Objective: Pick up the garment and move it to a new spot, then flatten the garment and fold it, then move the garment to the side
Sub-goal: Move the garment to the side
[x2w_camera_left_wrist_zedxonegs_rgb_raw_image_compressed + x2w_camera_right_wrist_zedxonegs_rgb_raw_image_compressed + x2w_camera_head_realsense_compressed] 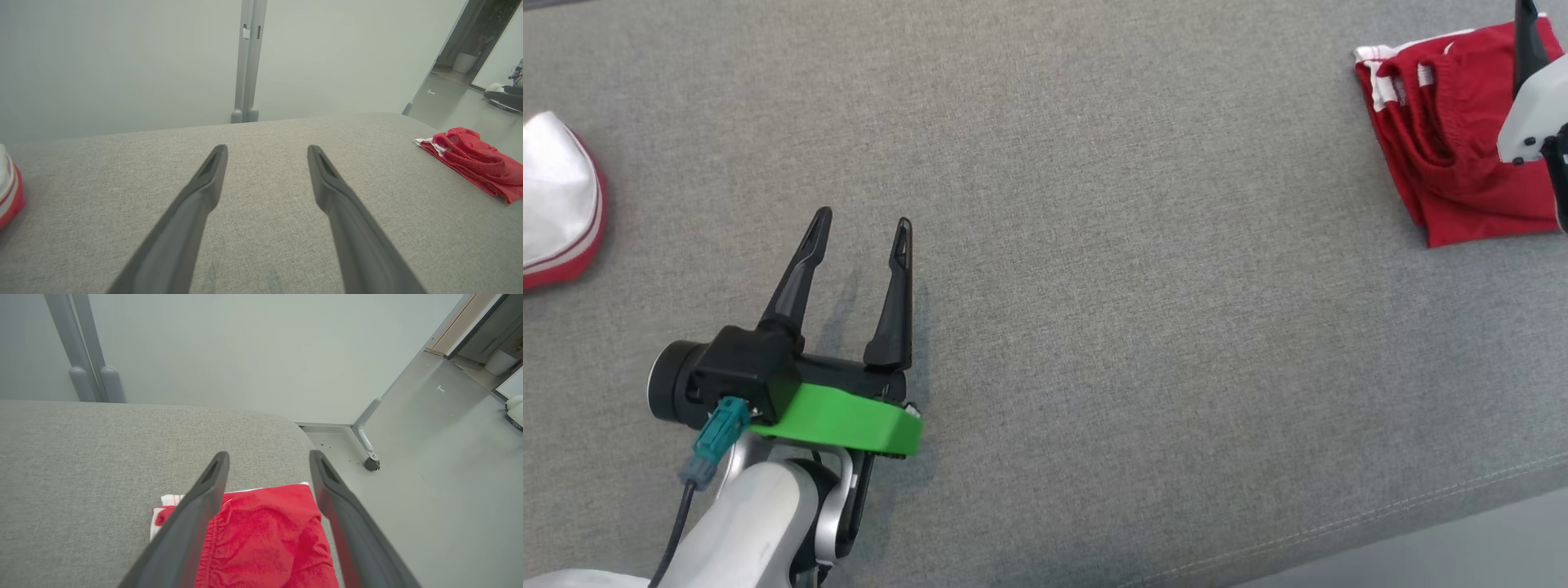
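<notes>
Red cloth garment [1445,139], trimmed in white, is lying folded in a compact bundle at the far right end of the grey fabric bench [1094,245], near its edge. Right gripper [268,454] is hovering over it, jaws spread wide and gripping nothing. Left gripper [864,217] is hovering well apart over bare bench, jaws also wide. Garment is looking light, soft and floppy; pinching all layers at a folded edge is probably the safest hold.

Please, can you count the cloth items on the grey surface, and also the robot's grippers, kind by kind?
Cloth items: 2 (red garment, white cloth with red trim)
Grippers: 2 (left gripper, right gripper)
Total: 4
</notes>
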Available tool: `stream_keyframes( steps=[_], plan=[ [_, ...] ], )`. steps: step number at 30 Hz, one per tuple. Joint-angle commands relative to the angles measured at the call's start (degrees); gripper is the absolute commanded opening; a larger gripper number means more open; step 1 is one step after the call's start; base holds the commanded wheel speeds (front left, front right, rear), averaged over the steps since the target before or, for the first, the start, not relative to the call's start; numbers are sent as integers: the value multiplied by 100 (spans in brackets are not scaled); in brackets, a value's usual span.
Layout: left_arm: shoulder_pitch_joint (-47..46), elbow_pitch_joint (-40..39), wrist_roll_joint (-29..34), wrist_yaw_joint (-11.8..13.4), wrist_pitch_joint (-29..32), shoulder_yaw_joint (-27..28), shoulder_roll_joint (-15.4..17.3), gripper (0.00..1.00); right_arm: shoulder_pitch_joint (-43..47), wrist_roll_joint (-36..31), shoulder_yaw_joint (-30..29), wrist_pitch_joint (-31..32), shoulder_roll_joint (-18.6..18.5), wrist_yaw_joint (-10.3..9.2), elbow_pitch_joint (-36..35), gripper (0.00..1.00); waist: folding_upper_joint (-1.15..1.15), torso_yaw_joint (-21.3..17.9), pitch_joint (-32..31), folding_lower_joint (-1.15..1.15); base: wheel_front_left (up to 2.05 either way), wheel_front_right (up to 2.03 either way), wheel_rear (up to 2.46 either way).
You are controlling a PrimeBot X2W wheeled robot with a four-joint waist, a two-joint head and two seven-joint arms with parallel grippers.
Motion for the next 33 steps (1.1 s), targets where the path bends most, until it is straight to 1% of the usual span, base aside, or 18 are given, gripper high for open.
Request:
stream_keyframes(
  steps=[1,3,4,5,9,15,19,22,25,28,33],
  plan=[
    [90,74,-81,-8,-88,60,-36,100,-31,62,63,-69,44,-1,-98,100,0,11,-292,0,0,0,0],
    [163,184,-172,-26,-162,110,-96,100,51,121,167,-112,141,-1,-219,100,0,40,-457,0,0,0,0],
    [215,310,-246,-56,-257,175,-144,100,171,194,247,-151,190,-1,-345,100,0,94,-656,0,0,0,0],
    [215,310,-246,-56,-257,175,-144,100,171,194,247,-151,190,-1,-345,100,0,94,-656,0,0,0,0],
    [380,592,-420,-94,-389,341,-293,100,482,375,340,-200,347,-1,-644,100,0,230,-1068,0,0,0,0],
    [731,878,-546,-124,-466,624,-450,100,1175,657,362,-253,621,-1,-1348,100,0,406,-1625,0,0,0,0],
    [1022,968,-610,-123,-479,849,-466,100,1784,790,279,-211,859,-1,-1991,100,0,512,-1924,0,0,0,0],
    [1246,1006,-643,-110,-486,1029,-468,100,2291,736,202,-80,1005,-1,-2541,100,0,603,-2095,0,0,0,0],
    [1492,1011,-647,-109,-488,1204,-469,100,2841,690,75,116,1184,-1,-3168,100,0,689,-2233,0,0,0,0],
    [1733,1030,-650,-119,-485,1346,-469,100,3395,512,-93,328,1373,-1,-3843,100,0,745,-2341,0,0,0,0],
    [2047,1019,-628,-154,-486,1518,-528,100,4297,386,-186,725,1725,-1,-4900,100,0,824,-2434,0,0,0,0]
  ],
)
